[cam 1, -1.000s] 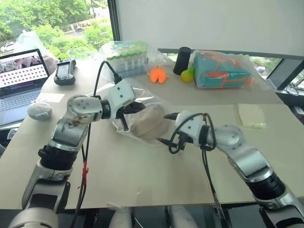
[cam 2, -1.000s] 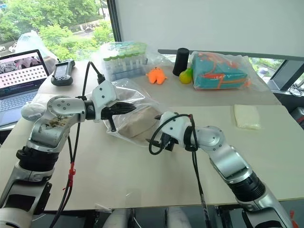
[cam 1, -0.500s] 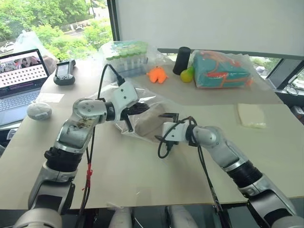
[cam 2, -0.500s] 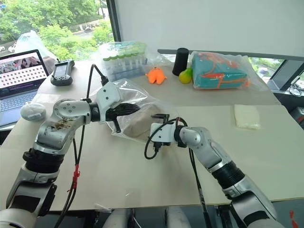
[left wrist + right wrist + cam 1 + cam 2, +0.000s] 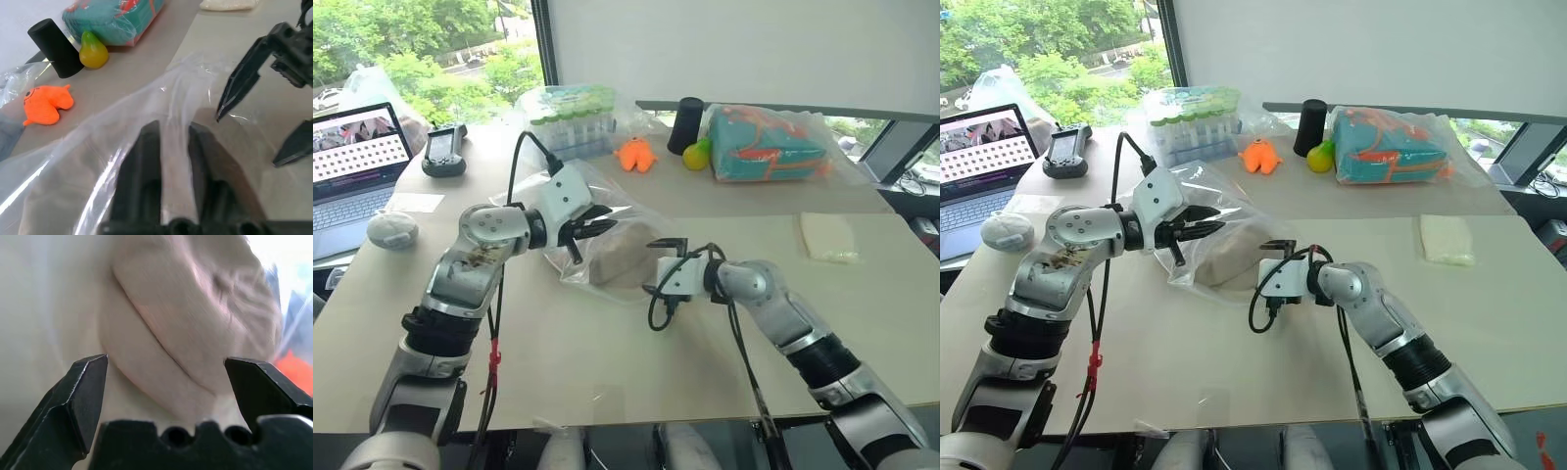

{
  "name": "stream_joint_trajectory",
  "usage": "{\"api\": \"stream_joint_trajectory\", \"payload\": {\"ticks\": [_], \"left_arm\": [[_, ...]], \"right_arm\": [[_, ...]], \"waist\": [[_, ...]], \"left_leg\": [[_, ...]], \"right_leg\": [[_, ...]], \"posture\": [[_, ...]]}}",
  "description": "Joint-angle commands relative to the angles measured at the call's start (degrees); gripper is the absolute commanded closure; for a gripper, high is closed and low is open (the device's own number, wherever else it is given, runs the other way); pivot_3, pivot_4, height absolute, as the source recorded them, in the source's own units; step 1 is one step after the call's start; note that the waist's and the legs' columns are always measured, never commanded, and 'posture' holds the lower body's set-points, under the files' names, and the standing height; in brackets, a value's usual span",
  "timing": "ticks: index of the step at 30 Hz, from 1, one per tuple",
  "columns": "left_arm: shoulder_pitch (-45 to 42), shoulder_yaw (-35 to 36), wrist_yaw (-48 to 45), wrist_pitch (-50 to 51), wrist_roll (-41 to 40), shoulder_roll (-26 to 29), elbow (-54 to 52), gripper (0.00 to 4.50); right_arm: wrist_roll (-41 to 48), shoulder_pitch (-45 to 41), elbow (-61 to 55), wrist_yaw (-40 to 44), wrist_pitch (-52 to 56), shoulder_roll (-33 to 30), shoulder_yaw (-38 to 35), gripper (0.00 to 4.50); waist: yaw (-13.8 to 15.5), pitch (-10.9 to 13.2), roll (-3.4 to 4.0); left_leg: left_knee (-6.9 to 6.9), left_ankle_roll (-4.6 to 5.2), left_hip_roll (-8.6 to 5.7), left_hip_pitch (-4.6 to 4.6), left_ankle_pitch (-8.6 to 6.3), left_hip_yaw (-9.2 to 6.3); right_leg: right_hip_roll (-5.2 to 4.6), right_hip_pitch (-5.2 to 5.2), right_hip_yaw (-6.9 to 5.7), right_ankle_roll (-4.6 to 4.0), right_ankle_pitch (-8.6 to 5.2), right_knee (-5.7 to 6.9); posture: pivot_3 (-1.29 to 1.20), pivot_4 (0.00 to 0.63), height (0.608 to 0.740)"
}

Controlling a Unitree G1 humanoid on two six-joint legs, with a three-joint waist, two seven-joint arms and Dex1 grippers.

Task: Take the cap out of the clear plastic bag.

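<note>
Pale table (image 5: 607,372) by a window (image 5: 421,39), laptop (image 5: 352,162) at left.

We see an office: an open laptop (image 5: 352,162) upper left on a desk (image 5: 607,362) beside large windows (image 5: 421,44).

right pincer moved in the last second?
Yes. The right pincer, jaws wide open, has shifted away from the pale cloth pad toward the soft beige fabric cap in the clear plastic bag.
</note>
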Motion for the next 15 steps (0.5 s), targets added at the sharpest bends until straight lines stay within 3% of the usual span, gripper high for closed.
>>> {"api": "stream_joint_trajectory", "payload": {"ticks": [1,3,15], "left_arm": [[-0.8,1.4,0.5,-0.3,-0.8,0.3,-2.2,2.05],[-0.7,1.2,0.2,-0.3,-0.7,0.6,-2.3,1.33],[1.7,-0.7,-1.9,3.2,-1.6,2.1,-5.2,1.33]], "right_arm": [[-1.6,-1.5,0.6,-1.5,-2.2,1.4,-0.5,0.0],[-1.7,-1.3,0.8,-1.4,-2.3,2.2,-0.8,0.0],[-0.9,-1.2,0.2,-1.5,-1.6,5.0,-2.2,0.0]], "waist": [[-0.1,0.0,0.0],[-0.1,0.0,0.0],[-0.1,0.0,0.0]], "left_leg": [[0.0,0.0,0.0,-0.01,0.0,0.0],[-0.01,0.0,0.02,-0.03,0.0,0.0],[-0.01,0.0,0.03,-0.01,0.0,-0.01]], "right_leg": [[0.01,-0.02,0.0,0.0,0.0,0.0],[0.03,-0.03,0.01,-0.01,0.0,-0.01],[0.03,-0.01,0.0,-0.03,0.02,0.0]], "posture": [[0.0,0.15,0.74],[0.0,0.15,0.74],[0.0,0.15,0.74]]}}
